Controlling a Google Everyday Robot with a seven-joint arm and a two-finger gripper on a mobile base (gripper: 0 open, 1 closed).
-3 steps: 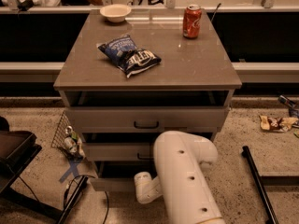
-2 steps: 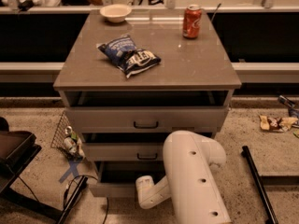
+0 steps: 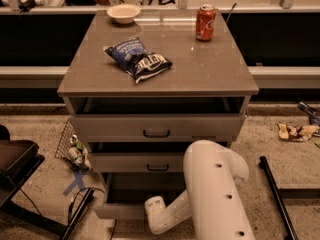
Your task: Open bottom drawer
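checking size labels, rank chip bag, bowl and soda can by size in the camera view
1. chip bag
2. bowl and soda can: look alike, not ranked
The gripper is hidden behind the arm at the bottom drawer.

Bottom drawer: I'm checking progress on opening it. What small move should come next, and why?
Probably one short straight pull toward the camera. The bottom drawer already juts past the middle drawer and top drawer, dark inside showing, yet looks only partly out. The hand is hidden behind the white arm, low by that front.

Blue chip bag (image 3: pixel 138 59), red can (image 3: pixel 205 22), white bowl (image 3: pixel 123 13) on cabinet top (image 3: pixel 200 69).
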